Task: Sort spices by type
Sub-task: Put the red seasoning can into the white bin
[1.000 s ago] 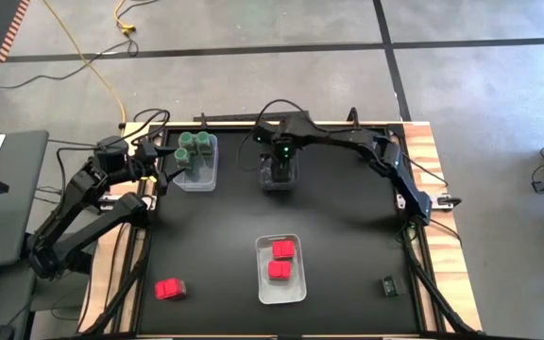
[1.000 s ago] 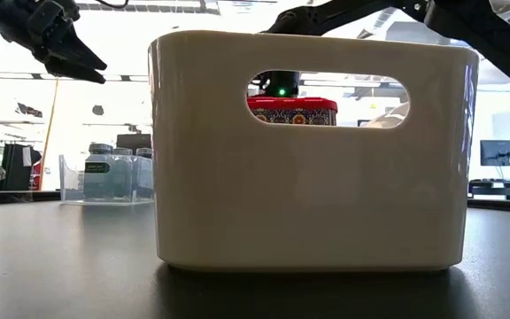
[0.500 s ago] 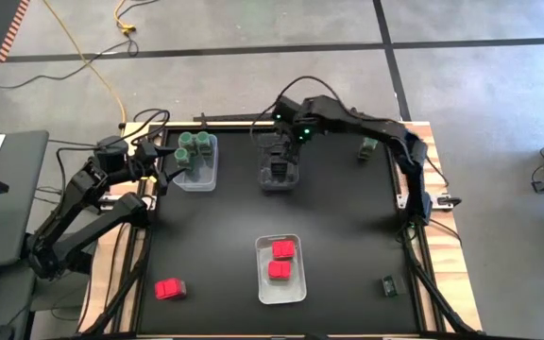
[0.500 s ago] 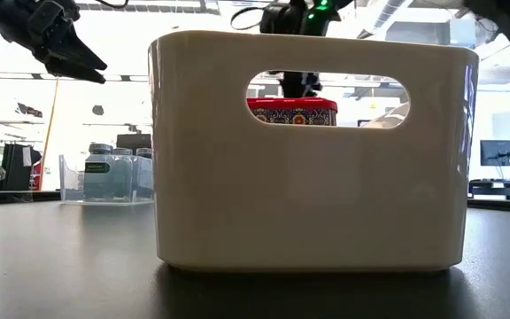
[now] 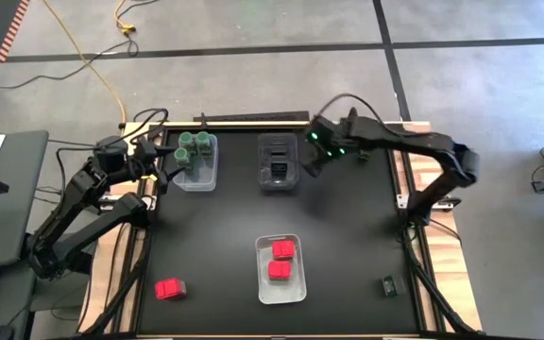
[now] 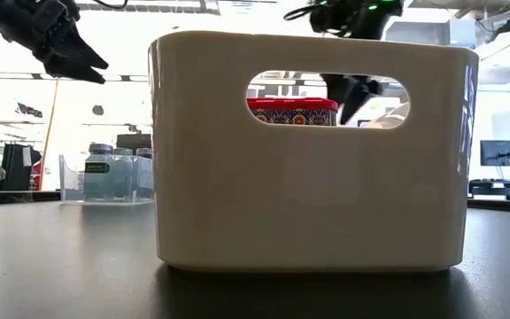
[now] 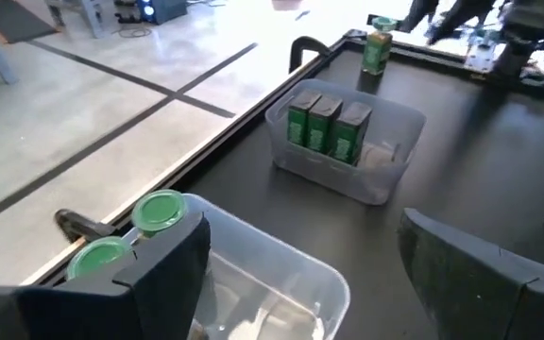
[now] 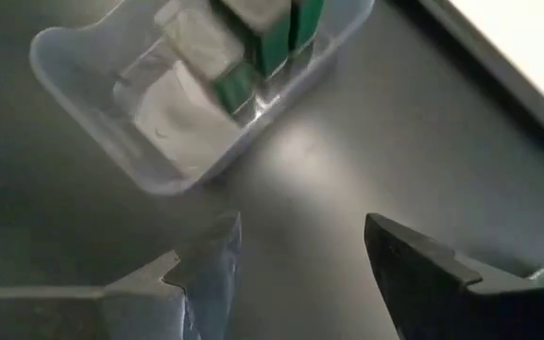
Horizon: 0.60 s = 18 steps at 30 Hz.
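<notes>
Three dark green boxes sit in a clear bin at the bench's twelve o'clock; the right gripper, released and empty, hovers just beside it at three o'clock. The left gripper waits open beside the green-lidded jars.

Off-task things around my table

I see three plastic bins on the black table top: a clear one at the far left, a clear one at the far middle, a white one near the front centre. Beyond the table, a yellow cable runs across the grey floor, which dark lines cross. In the low view the front bin fills most of my sight.
</notes>
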{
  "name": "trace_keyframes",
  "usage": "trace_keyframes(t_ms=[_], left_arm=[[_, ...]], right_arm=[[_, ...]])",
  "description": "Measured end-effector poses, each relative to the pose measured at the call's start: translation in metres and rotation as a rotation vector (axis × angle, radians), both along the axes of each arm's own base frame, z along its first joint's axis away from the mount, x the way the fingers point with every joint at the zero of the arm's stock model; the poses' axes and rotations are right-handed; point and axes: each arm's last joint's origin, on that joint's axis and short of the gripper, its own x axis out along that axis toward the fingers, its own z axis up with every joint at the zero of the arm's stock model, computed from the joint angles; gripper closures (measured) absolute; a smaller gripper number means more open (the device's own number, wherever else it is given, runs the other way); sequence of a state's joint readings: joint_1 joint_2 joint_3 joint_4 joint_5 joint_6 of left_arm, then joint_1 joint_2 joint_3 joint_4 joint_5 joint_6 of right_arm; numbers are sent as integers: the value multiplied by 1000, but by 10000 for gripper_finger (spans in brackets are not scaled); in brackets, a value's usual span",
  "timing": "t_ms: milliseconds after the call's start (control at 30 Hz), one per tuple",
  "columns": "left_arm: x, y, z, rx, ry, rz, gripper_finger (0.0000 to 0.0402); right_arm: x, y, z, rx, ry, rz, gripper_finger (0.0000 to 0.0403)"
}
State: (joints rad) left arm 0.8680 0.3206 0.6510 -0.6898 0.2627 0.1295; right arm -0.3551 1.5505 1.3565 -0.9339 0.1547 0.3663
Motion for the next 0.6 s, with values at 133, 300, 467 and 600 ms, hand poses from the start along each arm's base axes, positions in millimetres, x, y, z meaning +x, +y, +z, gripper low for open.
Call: trace_keyframes(t_ms=[133,300,467,600], left_arm=[[-1,1,0,6,8,26,77],[0,1,0,-21,-14,34,77],[1,-1,3,-44,-43,-39,78],[5,-2,7,-117,-52,-63,85]], right_arm=[[-25,31,-10,41,-51,-59,147],[-57,73,-18,36,-94,-149,147],[-84,106,-29,96,-152,-185,147],[-103,124,-38,63,-196,-216,147]])
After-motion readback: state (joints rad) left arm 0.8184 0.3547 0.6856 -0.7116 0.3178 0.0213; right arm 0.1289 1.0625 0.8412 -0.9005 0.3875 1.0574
